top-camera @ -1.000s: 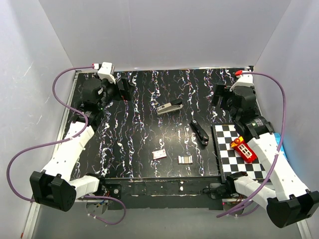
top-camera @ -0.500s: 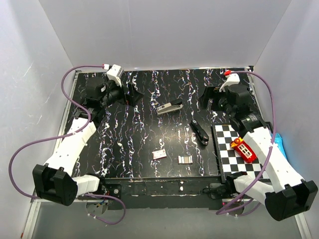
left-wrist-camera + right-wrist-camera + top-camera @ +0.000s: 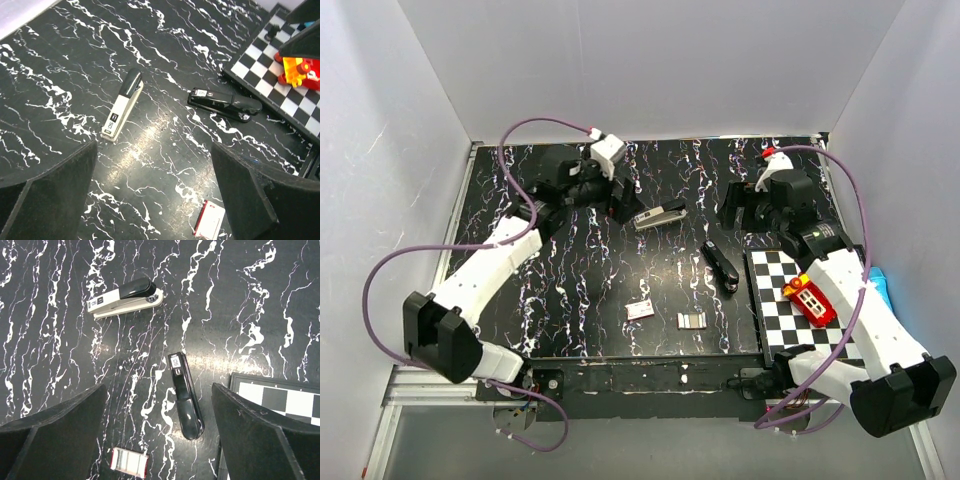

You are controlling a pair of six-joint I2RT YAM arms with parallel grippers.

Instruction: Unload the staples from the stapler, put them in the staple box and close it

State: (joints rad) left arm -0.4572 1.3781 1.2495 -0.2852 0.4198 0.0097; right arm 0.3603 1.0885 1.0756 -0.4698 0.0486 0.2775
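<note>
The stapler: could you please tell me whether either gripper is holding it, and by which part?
Nothing is held. The stapler lies free on the table; the left gripper and right gripper are both open, clear of it.

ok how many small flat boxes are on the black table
2. The left box lies front-centre; the right box sits just beside it, apart. None looks hidden.

black tool (image 3: 720, 267) near checkered board (image 3: 776, 322) | red toy (image 3: 809, 298) on board
</note>
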